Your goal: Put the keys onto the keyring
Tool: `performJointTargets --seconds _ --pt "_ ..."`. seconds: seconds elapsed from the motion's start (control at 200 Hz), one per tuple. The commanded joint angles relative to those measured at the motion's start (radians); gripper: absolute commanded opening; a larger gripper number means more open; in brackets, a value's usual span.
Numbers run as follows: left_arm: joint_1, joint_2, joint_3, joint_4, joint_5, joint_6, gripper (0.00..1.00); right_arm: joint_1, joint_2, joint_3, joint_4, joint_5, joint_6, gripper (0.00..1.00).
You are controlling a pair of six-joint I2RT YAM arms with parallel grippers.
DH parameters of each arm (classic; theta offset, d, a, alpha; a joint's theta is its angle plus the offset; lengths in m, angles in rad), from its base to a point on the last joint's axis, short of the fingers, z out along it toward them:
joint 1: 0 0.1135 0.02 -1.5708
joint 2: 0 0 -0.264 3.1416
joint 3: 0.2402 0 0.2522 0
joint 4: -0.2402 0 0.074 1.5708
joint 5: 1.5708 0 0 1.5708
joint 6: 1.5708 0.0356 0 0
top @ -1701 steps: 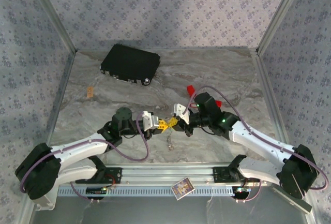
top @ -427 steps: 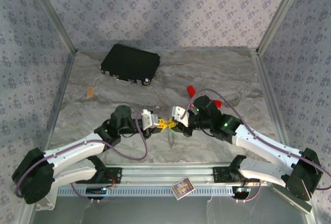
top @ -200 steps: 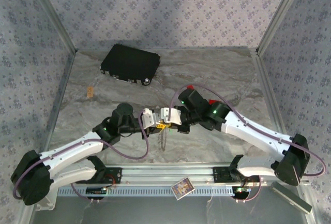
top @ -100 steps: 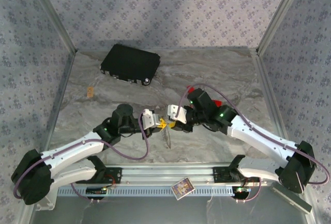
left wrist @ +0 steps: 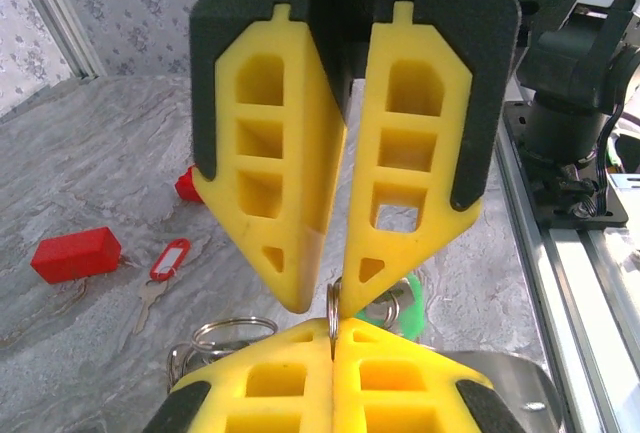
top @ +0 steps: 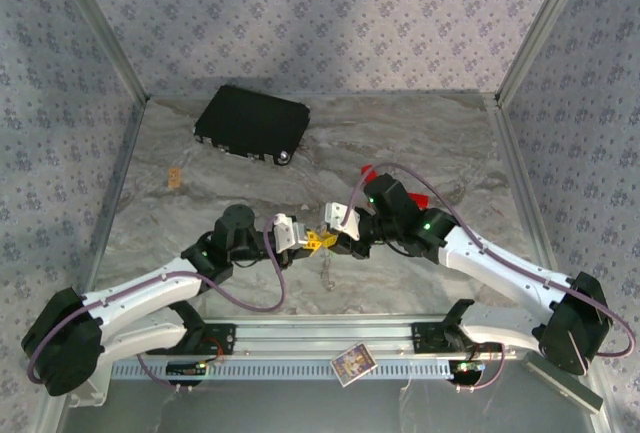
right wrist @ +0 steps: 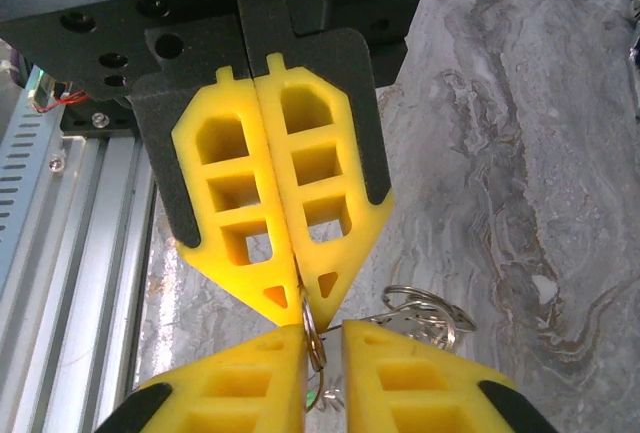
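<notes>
Left wrist view is showing your left gripper (left wrist: 334, 333) with jaws clenched on the keyring (left wrist: 331, 305), holding it edge-on above the desk (left wrist: 110, 153), between the two arms. Your right gripper (right wrist: 325, 338) is facing it, its jaws standing narrowly parted astride the ring's edge and gripping nothing I can confirm. The red key (left wrist: 165, 261) is lying loose on the desk beside a red block (left wrist: 75, 253). The green key (left wrist: 410, 301) is showing partly behind the rings; I cannot tell whether it is attached. Judgement: you are passing the ring between the grippers to regrip it. Next move is calling for the right jaws to close on the ring and the left jaws to open.
</notes>
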Motion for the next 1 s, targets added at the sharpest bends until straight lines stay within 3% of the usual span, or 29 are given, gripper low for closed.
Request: performJointTargets --seconds 0.0,0.265,0.395,0.455,0.535,0.625,0.76,0.994 --pt "-0.005 -0.017 -0.003 0.088 0.042 -0.016 0.0 -0.007 -0.001 -0.019 0.006 -0.028 0.022 0.13" --pt "-0.005 -0.017 -0.011 0.12 0.049 -0.026 0.0 -0.014 0.007 -0.024 0.018 -0.069 0.039 0.15" --pt "-0.005 -0.018 -0.009 0.13 0.048 -0.031 0.0 -0.015 0.01 -0.012 0.017 -0.079 0.031 0.0" --pt "-0.005 -0.02 -0.003 0.105 0.027 -0.024 0.0 -0.014 0.008 0.002 -0.001 -0.069 0.018 0.0" --pt "-0.004 -0.025 0.019 0.012 -0.011 0.006 0.2 -0.009 0.003 0.035 -0.051 -0.036 -0.019 0.0" --pt "-0.005 -0.029 0.052 -0.103 -0.068 0.048 0.27 0.001 0.012 0.091 -0.137 0.008 -0.076 0.0" --pt "-0.007 -0.012 0.11 -0.245 -0.099 0.102 0.26 0.026 0.05 0.172 -0.258 0.072 -0.149 0.0" --pt "-0.008 -0.006 0.138 -0.258 -0.069 0.115 0.19 0.08 0.117 0.264 -0.356 0.175 -0.204 0.0"
